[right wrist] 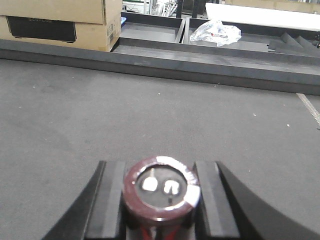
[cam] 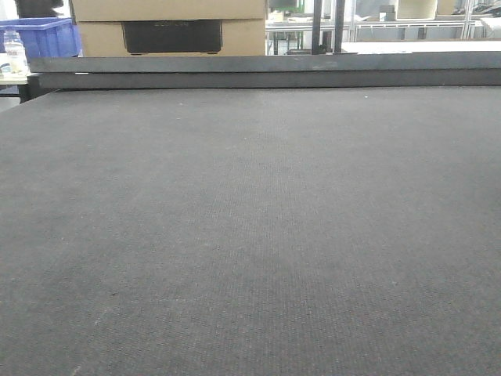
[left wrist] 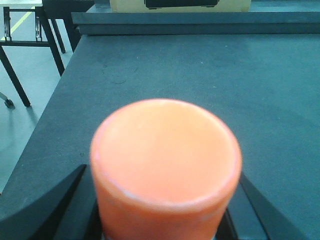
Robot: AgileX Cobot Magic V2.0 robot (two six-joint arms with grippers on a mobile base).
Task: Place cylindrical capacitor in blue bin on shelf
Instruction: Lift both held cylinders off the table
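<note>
In the left wrist view the cylindrical capacitor [left wrist: 165, 150], an orange cylinder with a flat top, fills the lower frame. My left gripper [left wrist: 165, 200] is shut on its sides, above the dark felt table [left wrist: 200, 75]. My right gripper [right wrist: 160, 170] is shut on a smaller dark red cylinder [right wrist: 161, 187] whose top carries two metal terminals. A blue bin [cam: 43, 35] shows at the far left behind the table. A shiny metal shelf [cam: 407, 30] stands at the far right. Whether the bin rests on that shelf I cannot tell. Neither gripper appears in the front view.
Cardboard boxes [cam: 168, 23] stand behind a raised dark ledge [cam: 266, 70] along the table's back. A clear bottle [cam: 14, 51] is beside the blue bin. A crumpled plastic bag [right wrist: 215, 31] lies beyond the ledge. The table's left edge [left wrist: 45, 130] drops to the floor.
</note>
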